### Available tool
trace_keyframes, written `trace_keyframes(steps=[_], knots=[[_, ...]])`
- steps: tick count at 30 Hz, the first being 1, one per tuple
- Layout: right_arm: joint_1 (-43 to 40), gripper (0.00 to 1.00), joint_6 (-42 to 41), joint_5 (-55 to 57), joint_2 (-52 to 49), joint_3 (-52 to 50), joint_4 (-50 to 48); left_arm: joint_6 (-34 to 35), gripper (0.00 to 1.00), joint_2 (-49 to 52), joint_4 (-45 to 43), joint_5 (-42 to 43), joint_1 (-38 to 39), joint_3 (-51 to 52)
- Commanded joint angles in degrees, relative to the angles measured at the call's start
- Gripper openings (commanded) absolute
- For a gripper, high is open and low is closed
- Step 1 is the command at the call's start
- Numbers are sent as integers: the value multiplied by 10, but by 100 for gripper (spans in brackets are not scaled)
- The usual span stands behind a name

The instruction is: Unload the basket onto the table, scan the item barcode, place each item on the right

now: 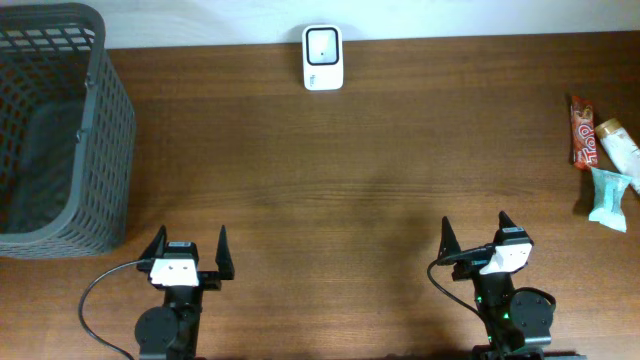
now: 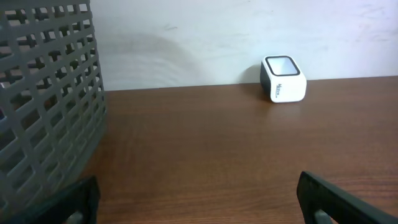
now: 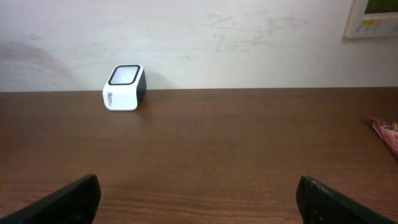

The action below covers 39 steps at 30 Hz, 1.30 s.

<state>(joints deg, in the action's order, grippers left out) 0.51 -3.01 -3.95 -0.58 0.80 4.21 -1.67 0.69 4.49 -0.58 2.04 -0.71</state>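
Brown wooden table (image 1: pixel 350 180), backed by a pale wall. White barcode scanner (image 1: pixel 323 57) is set at the far edge. Red snack bar (image 1: pixel 582 130), white bottle (image 1: pixel 620 146) and teal packet (image 1: pixel 608 198) are grouped at the right edge. Grey mesh basket (image 1: pixel 60 130) is placed at the left. Left gripper (image 1: pixel 191 236) and right gripper (image 1: pixel 476 224) are held near the front edge, jaws spread wide, nothing grasped.

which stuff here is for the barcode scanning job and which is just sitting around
For the job: scanner; likely items to scan: red snack bar, cream tube, teal packet.
Lying about: grey basket, maybe a drop-off bin; wall panel.
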Motion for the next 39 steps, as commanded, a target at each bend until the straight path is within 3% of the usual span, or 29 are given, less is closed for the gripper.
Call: trace_keyframes(steps=[1,5,39], knots=[[-3,99,-2,7,4,-5,1,-14,99,-4,3,12,-3,2],[-3,99,-2,7,4,-5,1,62,99,-4,3,-2,-3,2],[-2,99,-2,14,4,-5,2,61,99,-4,3,-2,-3,2]])
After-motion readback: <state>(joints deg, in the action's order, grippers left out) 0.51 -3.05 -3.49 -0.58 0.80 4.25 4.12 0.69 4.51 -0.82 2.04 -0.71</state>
